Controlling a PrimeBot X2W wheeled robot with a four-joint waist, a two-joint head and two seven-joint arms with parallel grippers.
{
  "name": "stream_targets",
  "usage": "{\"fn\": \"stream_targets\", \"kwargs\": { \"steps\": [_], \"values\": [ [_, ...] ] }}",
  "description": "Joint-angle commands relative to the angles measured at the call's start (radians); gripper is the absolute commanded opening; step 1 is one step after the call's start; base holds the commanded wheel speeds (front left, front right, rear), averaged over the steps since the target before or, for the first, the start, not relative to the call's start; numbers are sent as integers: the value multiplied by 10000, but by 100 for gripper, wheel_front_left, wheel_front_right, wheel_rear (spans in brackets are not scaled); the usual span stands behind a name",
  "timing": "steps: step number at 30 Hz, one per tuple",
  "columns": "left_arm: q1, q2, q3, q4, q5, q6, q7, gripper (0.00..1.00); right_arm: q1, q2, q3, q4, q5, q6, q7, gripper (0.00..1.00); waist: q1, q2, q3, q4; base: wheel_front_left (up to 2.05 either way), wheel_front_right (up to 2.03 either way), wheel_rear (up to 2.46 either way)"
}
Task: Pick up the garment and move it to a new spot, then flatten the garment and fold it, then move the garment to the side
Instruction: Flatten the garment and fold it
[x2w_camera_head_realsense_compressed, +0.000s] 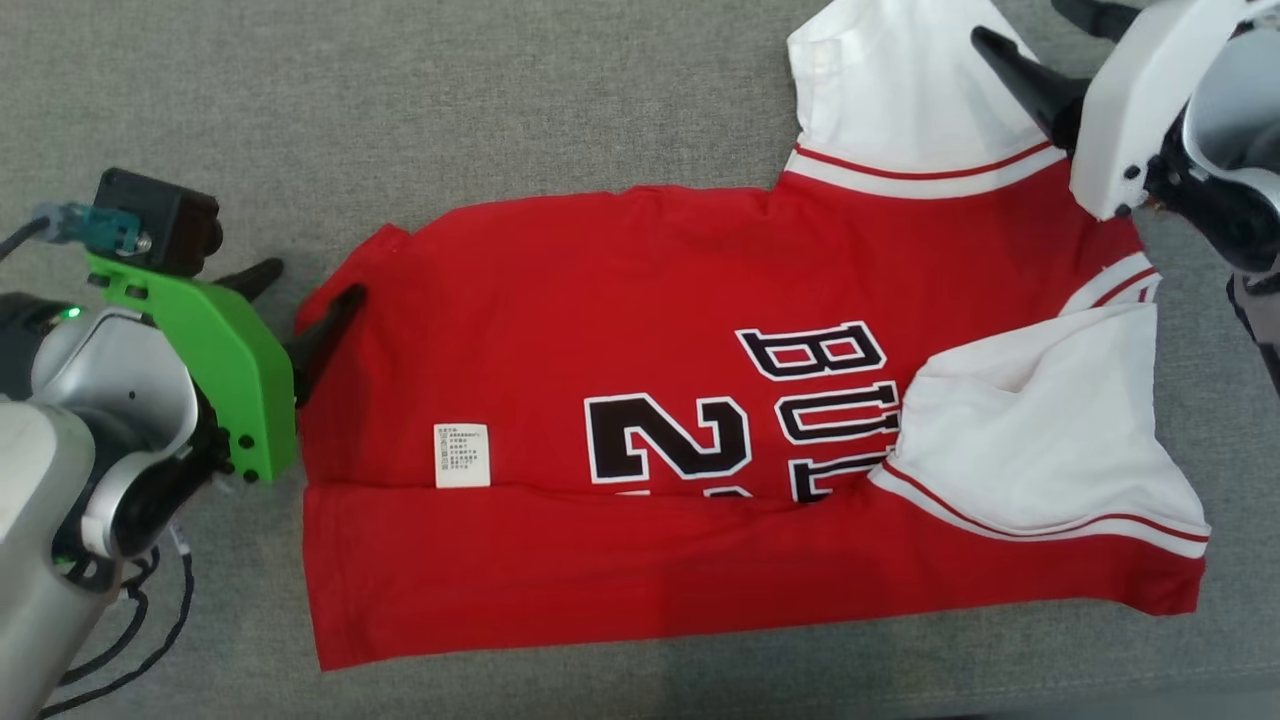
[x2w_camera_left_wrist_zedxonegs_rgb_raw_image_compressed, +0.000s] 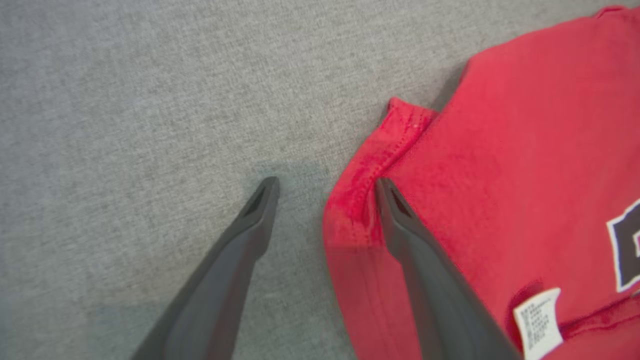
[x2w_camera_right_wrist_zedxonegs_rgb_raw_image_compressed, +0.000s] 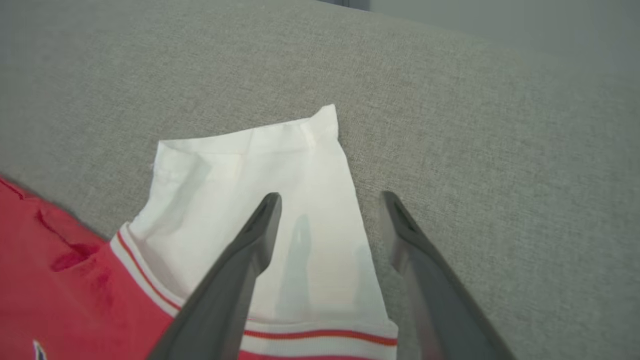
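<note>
Nearest the robot, a red shirt (x2w_camera_head_realsense_compressed: 620, 300) lies flat on a gray fabric surface (x2w_camera_head_realsense_compressed: 600, 90). Its near long edge is folded up over the body, with only a narrow bare strip in front. A white label (x2w_camera_head_realsense_compressed: 462, 455) sits at the fold line, and the near sleeve (x2w_camera_head_realsense_compressed: 1040, 440) lies folded in over the lettering. At the shirt's hem, the left gripper (x2w_camera_head_realsense_compressed: 315, 280) (x2w_camera_left_wrist_zedxonegs_rgb_raw_image_compressed: 326, 181) has its jaws released and empty, one finger over the red hem, the other over bare fabric. Farther off, the far sleeve (x2w_camera_head_realsense_compressed: 890, 90) (x2w_camera_right_wrist_zedxonegs_rgb_raw_image_compressed: 280, 165) juts past the shirt's far edge. The right gripper (x2w_camera_head_realsense_compressed: 1020, 20) (x2w_camera_right_wrist_zedxonegs_rgb_raw_image_compressed: 330, 195), jaws released and empty, straddles that sleeve's side edge. Wide bare surface lies to the left and beyond.
</note>
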Motion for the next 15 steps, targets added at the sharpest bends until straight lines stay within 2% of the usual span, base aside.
{"fn": "stream_targets", "kwargs": {
  "steps": [1,7,15],
  "values": [
    [-233,-84,-47,129,89,-113,27,100,-270,-75,42,189,-70,-8,-51,100,-3,0,325,289,0,0,0],
    [-1158,-1064,-595,1254,274,-868,52,100,-1540,-168,707,1775,-137,-7,-272,100,-3,0,496,805,0,0,0],
    [-1476,-1997,-904,2126,379,-1189,-516,100,-2031,-76,1554,2650,511,-7,-344,100,-3,0,504,1029,0,0,0]
  ]
}}
